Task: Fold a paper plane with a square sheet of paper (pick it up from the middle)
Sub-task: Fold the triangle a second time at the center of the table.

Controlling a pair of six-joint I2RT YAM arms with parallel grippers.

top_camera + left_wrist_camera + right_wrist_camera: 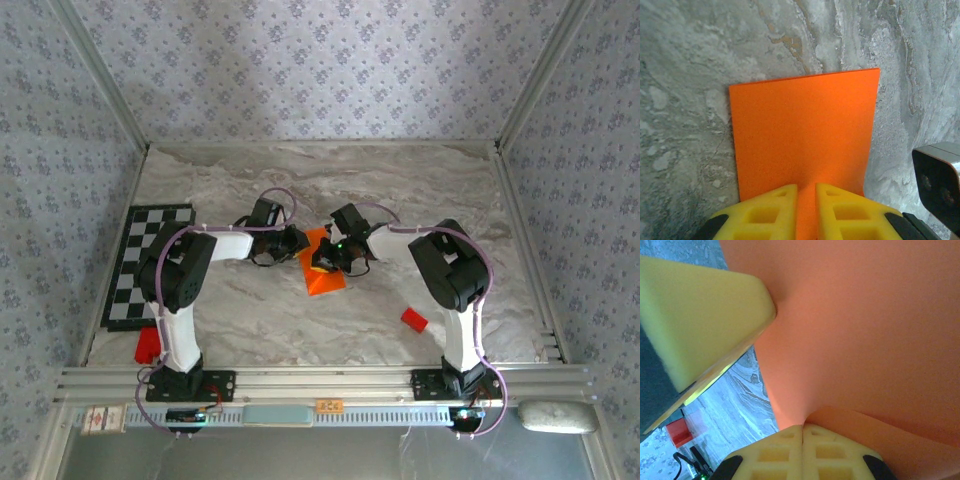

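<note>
The square sheet of paper (322,268) is found near the middle of the tabletop (400,190). The left claw (806,192) is slightly open over it & one edge is nipped tight by the right claw (803,432), prob. so it can be bent into a neat fold.

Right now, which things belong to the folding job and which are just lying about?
In use: thin orange paper sheet, pinched by right gripper.
Idle: black-and-white checkerboard mat, right red block, left red block.
</note>
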